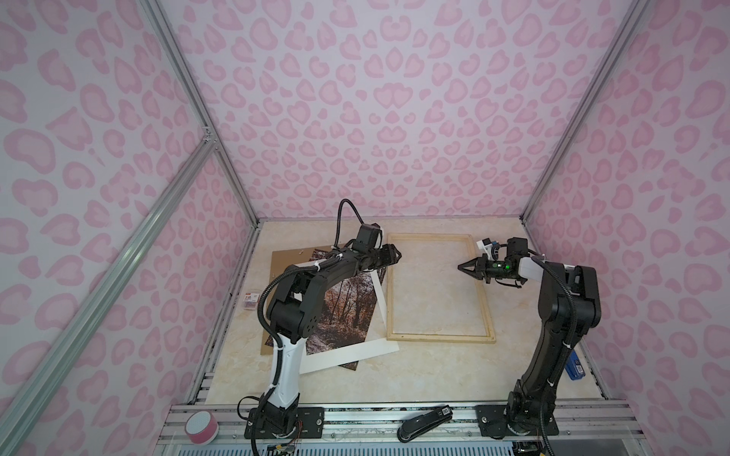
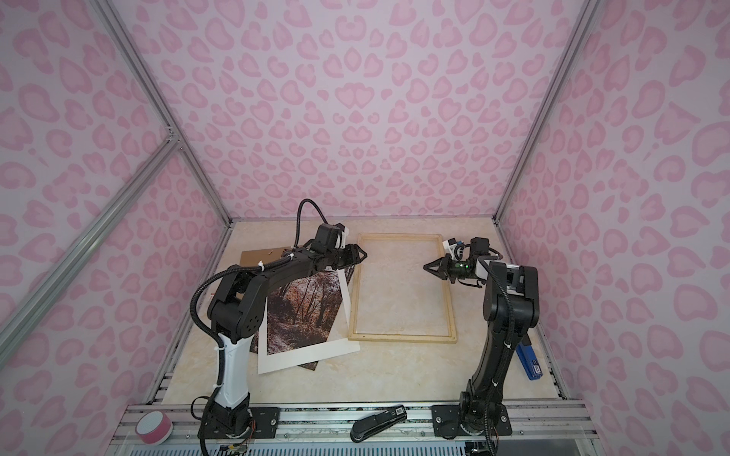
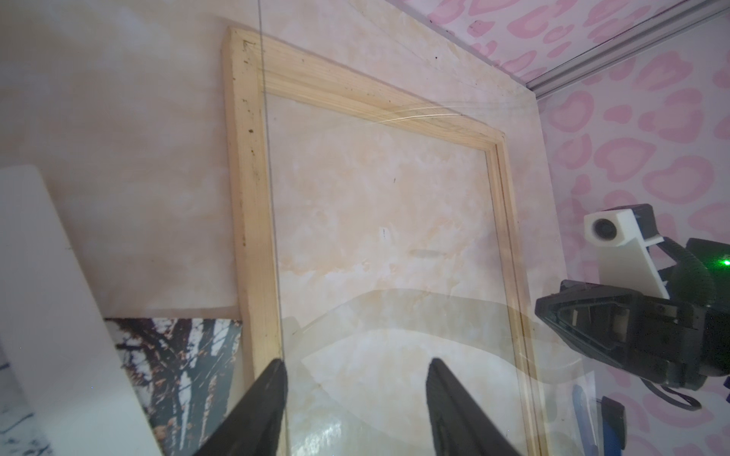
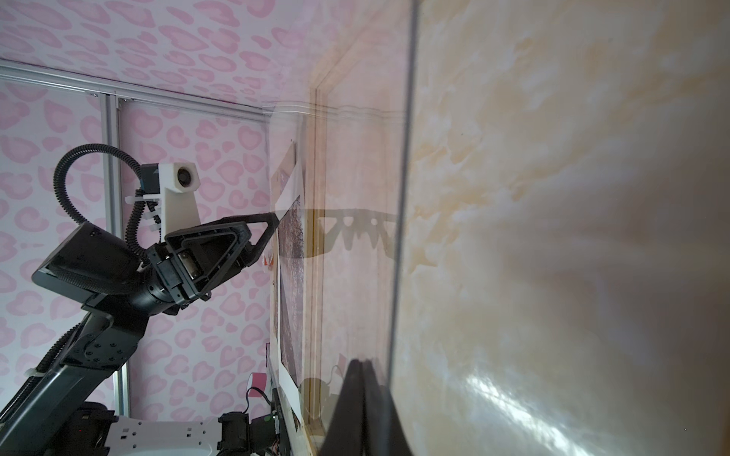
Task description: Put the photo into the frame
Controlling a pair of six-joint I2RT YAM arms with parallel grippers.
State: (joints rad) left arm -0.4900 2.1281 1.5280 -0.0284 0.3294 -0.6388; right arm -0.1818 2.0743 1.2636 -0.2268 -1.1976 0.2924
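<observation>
My right tool alone pinches the clear pane above the frame, my left tool spread open, so it could swing, slip and crack.

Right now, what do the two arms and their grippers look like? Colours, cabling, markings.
Left arm: black, white lower link, black corrugated cable hose with white zip ties. Right arm: black, white wrist section, lit green LED. Left gripper and right gripper: black triangular fingers, white wrist camera mount each.
</observation>
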